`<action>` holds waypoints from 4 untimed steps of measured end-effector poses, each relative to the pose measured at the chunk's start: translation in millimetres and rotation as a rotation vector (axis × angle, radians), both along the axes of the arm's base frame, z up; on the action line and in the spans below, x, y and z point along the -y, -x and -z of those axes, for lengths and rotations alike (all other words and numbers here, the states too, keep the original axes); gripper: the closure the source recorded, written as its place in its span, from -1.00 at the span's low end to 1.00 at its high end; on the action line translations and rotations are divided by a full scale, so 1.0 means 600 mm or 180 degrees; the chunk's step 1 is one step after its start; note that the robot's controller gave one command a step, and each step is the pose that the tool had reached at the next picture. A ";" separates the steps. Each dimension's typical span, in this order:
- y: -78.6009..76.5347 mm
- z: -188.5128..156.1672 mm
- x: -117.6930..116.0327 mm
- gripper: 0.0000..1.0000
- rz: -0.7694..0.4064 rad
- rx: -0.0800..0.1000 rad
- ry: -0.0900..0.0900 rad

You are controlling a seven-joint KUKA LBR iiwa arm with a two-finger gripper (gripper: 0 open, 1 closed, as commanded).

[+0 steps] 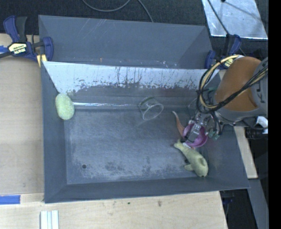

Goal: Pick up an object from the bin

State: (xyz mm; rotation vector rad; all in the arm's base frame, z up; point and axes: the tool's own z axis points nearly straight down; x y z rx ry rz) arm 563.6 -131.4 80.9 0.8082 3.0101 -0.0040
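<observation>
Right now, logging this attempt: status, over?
Gripper low at bin's right, over purple thing. Green toy close beside. Clear ring, pale lump well apart.

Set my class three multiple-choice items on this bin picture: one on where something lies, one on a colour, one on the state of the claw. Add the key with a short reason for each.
1. Where in the bin does the pale oval lump lie?
A. at the left side, near the far wall
B. in the front right corner
C. in the middle of the floor

2. What colour is the toy near the front right?
A. blue
B. yellow-green
C. black

3. The claw is:
A. parked outside the bin
B. down in the bin at the right, at a purple thing
C. touching the pale oval lump

Key:
1 A, the lump rests against the left wall at the far end.
2 B, the toy is plainly yellow-green against the grey floor.
3 B, the claw is low by the right wall, with the purple thing at its tip.
</observation>
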 end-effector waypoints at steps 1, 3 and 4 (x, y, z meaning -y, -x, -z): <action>-0.004 -0.012 0.001 1.00 0.0001 0.0015 0.0001; 0.000 -0.026 0.000 1.00 -0.0004 -0.0047 -0.0017; 0.001 -0.045 0.000 1.00 -0.0007 -0.0062 -0.0024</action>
